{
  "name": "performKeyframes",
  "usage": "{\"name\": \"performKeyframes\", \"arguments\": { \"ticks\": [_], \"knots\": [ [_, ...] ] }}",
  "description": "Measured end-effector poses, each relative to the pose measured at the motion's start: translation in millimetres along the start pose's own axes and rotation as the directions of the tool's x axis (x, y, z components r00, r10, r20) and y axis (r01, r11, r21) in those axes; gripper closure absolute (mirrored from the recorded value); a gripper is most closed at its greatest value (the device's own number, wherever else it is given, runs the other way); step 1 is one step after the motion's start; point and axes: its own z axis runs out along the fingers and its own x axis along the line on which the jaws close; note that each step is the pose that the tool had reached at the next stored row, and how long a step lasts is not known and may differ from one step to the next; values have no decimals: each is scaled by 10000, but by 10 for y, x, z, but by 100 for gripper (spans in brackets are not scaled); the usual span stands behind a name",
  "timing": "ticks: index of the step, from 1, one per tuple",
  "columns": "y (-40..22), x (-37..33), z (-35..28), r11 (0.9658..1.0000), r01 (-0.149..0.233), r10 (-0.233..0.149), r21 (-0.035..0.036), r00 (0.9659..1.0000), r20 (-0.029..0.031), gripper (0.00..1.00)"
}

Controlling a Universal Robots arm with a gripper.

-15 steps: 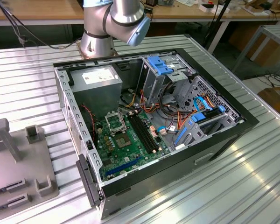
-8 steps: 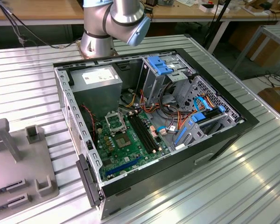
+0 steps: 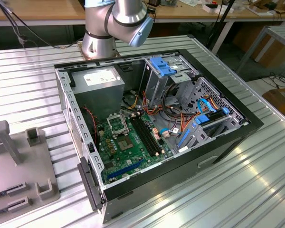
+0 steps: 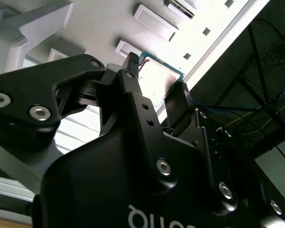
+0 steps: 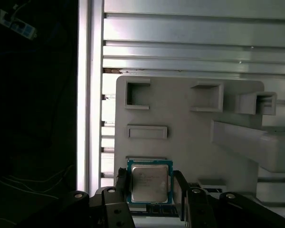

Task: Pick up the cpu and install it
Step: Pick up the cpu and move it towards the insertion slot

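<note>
The hand (image 5: 150,175) pinches the cpu (image 5: 149,185) above the grey tray (image 5: 190,135).

Case (image 3: 180,178) lies open side up, mid-bench (image 3: 256,190). Arm base (image 3: 99,45) stands at the bench's far edge, just behind the case. Holder (image 3: 19,180) sits on the bench by the edge at the exterior view's left, apart from the case. Inside the case, the motherboard (image 3: 133,152) is on the holder side, with the socket (image 3: 118,124) on its far part. Power supply (image 3: 100,80) is behind the socket, and the drive cage (image 3: 166,71) is to the exterior view's right of it. In both wrist views the cpu (image 5: 149,182) (image 4: 156,80) is clamped in the tool (image 5: 150,175) (image 4: 157,71), above the holder (image 5: 190,142), which lies beside a bench (image 5: 180,42) edge.
</note>
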Motion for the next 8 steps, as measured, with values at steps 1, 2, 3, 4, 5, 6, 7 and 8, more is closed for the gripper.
{"name": "performKeyframes", "arguments": {
  "ticks": [1,2,3,4,5,6,7,8],
  "knots": [
    [0,0,-6,10000,0,0,0,10000,-1,53],
    [0,0,-10,10000,0,0,0,10000,0,53],
    [0,0,-16,10000,0,0,0,10000,0,53],
    [0,0,-21,10000,0,0,0,10000,0,53],
    [0,0,-27,10000,0,0,1,10000,-1,53],
    [-1,0,-32,10000,0,0,0,10000,-1,53],
    [-1,1,-39,10000,0,0,0,10000,0,53],
    [-1,1,-45,10000,0,0,0,10000,0,53]
  ]
}}
